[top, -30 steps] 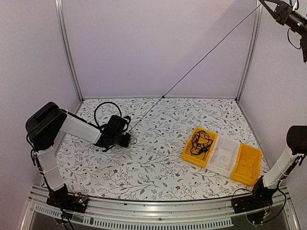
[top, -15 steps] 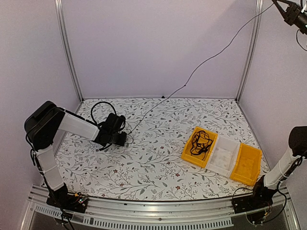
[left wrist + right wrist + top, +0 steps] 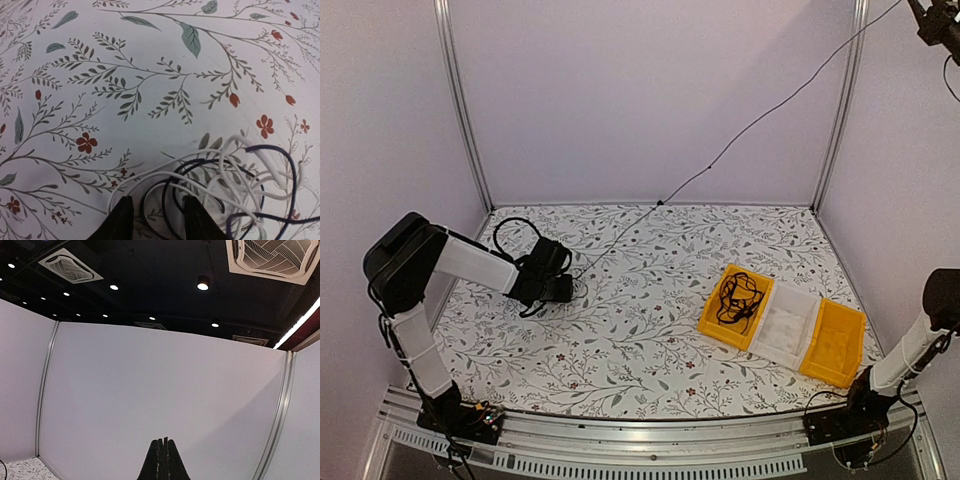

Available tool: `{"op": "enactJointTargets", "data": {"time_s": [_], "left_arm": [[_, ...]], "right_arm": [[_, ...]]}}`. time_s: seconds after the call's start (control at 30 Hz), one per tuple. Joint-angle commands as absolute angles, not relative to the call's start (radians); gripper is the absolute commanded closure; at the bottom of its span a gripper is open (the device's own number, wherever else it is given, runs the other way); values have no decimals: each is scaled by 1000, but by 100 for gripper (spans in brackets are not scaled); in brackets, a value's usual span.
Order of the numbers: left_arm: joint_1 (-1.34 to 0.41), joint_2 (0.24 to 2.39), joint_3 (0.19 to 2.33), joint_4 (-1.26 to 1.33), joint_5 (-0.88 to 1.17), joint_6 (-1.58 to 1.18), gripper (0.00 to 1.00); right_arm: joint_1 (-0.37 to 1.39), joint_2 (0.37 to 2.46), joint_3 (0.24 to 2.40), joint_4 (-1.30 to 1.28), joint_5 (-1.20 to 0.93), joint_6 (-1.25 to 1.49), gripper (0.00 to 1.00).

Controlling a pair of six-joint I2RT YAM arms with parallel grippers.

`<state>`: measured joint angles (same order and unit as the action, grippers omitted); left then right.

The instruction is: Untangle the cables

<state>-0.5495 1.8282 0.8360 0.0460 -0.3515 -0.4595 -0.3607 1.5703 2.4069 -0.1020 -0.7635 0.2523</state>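
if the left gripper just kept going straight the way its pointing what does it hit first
Most likely the cables: white and dark loops lie just ahead of the left gripper, some between its open fingers. Beyond them is only the floral table, though depth is hard to judge.

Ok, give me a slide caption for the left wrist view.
Left gripper, jaws apart, over tangled white and dark cables on a floral table.

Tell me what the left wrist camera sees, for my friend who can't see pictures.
A loose tangle of white and dark cables lies on a tablecloth printed with leaves and little red flowers. At the bottom edge, the left claw pokes in, its two dark fingertips apart with cable loops between them.
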Motion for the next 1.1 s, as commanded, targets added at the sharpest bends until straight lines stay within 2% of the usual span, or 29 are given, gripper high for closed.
{"op": "enactJointTargets", "data": {"time_s": [0.0,0.13,0.23,0.33,0.47,0.67,0.8,0.9,1.07], "left_arm": [[-520,1843,768,-184,-359,-628,60],[-519,1854,745,-196,-341,-706,60],[-520,1896,744,-209,-321,-717,59],[-519,1915,735,-202,-311,-719,58],[-519,1929,754,-211,-307,-729,58],[-525,1911,795,-219,-298,-702,58],[-540,1848,815,-213,-336,-628,61],[-548,1789,828,-212,-355,-604,61],[-548,1736,844,-220,-339,-589,61]], "right_arm": [[-368,1539,2403,-57,-613,187,100],[-368,1544,2403,-30,-571,191,100],[-370,1548,2429,34,-445,154,100],[-370,1556,2460,70,-472,78,100],[-370,1550,2428,7,-484,115,100],[-370,1463,2162,2,-543,154,100],[-367,1430,1991,-68,-706,117,100],[-284,1431,1912,-233,-775,44,100],[-13,1464,1770,-472,-636,-368,100]]}}
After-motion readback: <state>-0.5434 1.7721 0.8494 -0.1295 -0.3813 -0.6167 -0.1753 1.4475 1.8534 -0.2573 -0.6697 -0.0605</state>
